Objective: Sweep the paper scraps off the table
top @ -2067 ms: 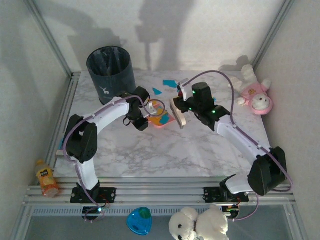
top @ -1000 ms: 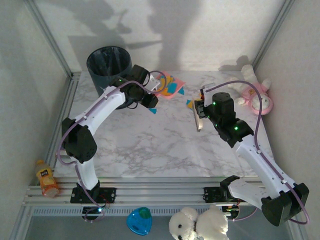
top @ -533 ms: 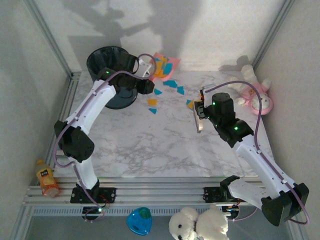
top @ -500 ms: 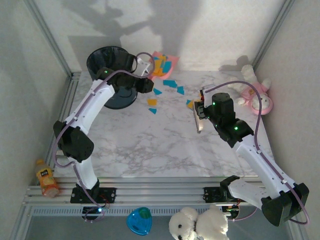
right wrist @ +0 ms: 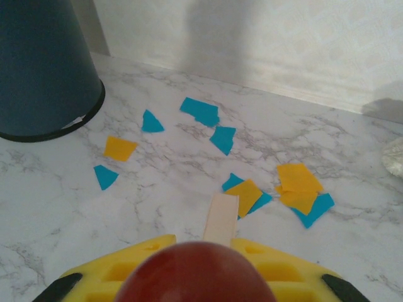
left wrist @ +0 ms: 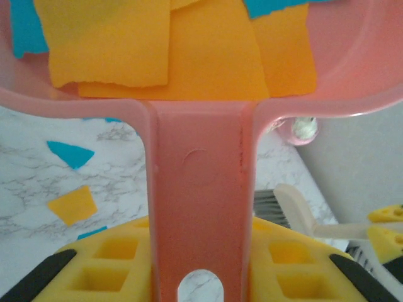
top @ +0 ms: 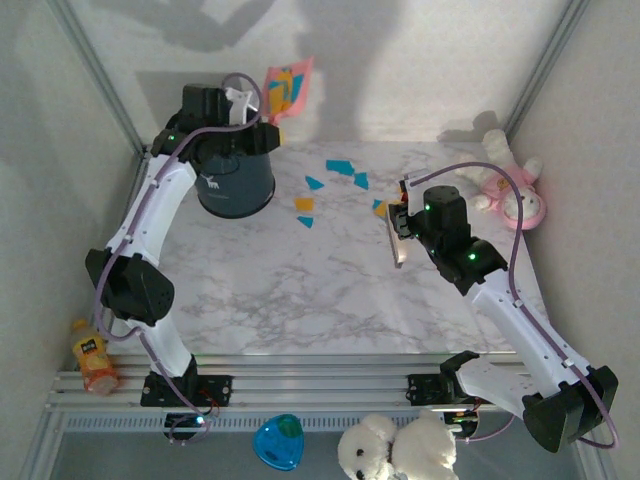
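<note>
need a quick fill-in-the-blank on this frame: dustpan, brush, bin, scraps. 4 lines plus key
1. The left claw is shut on the pink dustpan's ____.
2. The dark blue bin stands at the table's far ____ corner.
3. The right claw is shut on a ____ with a pale handle.
4. Loose paper scraps lie on the table; more sit in the raised ____.
Missing words: handle; left; brush; dustpan.
</note>
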Available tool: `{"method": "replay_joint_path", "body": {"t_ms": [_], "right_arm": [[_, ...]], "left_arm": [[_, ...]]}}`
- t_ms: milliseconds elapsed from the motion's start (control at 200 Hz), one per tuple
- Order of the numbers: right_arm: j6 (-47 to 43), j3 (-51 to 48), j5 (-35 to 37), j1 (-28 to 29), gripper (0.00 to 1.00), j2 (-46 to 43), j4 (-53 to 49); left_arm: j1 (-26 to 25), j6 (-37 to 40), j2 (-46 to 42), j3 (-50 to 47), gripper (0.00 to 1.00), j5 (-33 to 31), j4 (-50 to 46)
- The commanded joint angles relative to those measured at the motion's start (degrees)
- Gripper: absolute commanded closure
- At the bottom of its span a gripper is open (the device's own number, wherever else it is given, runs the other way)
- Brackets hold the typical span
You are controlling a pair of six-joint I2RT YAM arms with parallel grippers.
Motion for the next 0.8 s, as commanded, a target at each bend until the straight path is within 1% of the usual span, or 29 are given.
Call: {"method": "replay_joint_path", "body": {"t_ms": [0,210,386,546,796], "right_arm": [[0.73,0.54,0.12,-0.29,1.00,-0.43,0.90],[0.82,0.38,0.19,-0.27,1.00,-0.43,0.73],[0.91,0.37,0.37,-0.24,1.00,-0.34,0.68],[0.91,0.19,0.28,-0.25,1.00,-0.16,0.85],[1.00,0.24,0.24,-0.26,1.00,-0.02,0.88]], "left_arm": [[2.36,-8.23,-1.92,-1.82,0.87,4.96,7.61],[5.86,-19.30,-3.21,-7.30,0.87,9.20,18.72],[8.51,-30.22,-4.59,-13.43,0.88,11.58,30.63],[9.12,-36.19,-4.65,-15.77,0.88,12.25,36.56],[9.50,-47.93,-3.68,-20.18,0.88,12.23,47.92]]}}
